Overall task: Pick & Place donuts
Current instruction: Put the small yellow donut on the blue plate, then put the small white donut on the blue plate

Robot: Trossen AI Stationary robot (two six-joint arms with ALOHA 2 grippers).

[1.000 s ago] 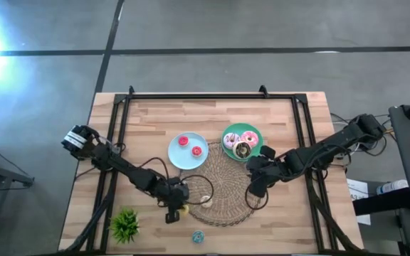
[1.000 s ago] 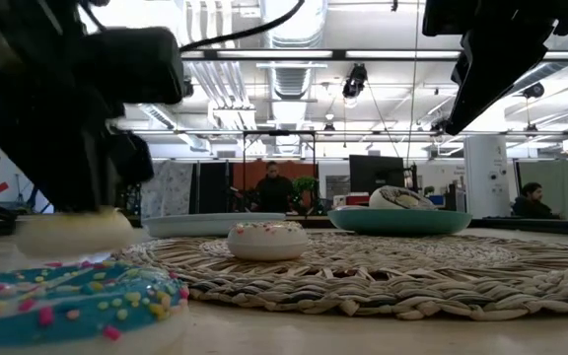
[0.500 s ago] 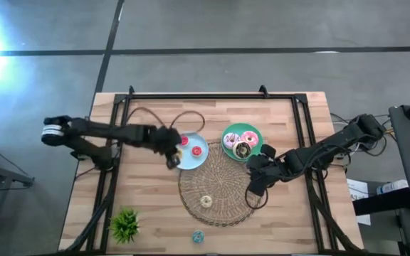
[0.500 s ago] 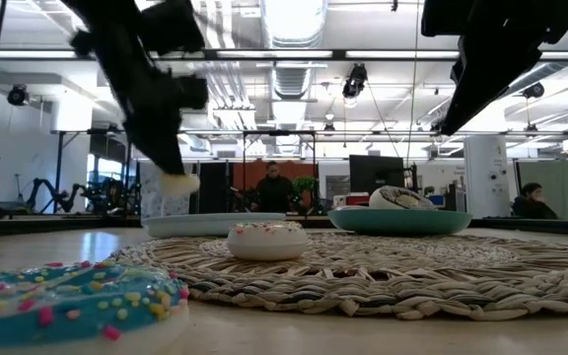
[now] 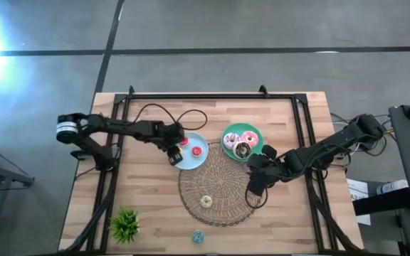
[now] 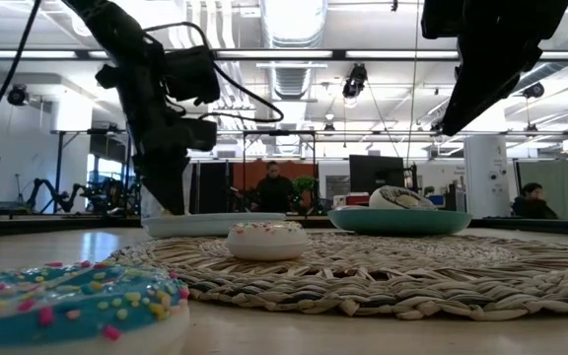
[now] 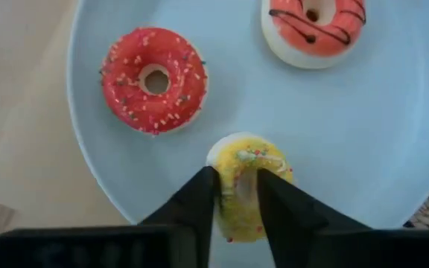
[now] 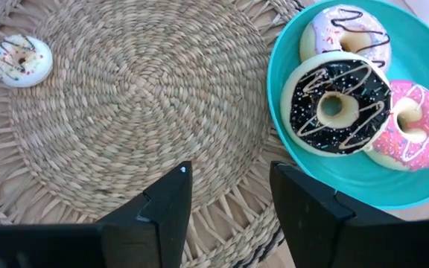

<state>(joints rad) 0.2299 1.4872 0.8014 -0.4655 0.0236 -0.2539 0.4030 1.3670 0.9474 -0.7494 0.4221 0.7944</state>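
text: none readable | labels: none | brands: none | numbers: none | signs: none

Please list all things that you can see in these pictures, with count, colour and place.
Blue plate: one, pale blue, left of the green plate.
Donuts on blue plate: three; red, orange-pink, yellow held by the left gripper.
Green plate: one, teal green, at the mat's far edge.
Donuts on green plate: three; chocolate, pink, pale pink.
Mat: one, woven straw, table centre.
Cream donut: one, on the mat.
Blue donut: one, at the table's near edge.
Plant: one, green, near left corner.
Left gripper: over the blue plate.
Right gripper: open, over the mat.
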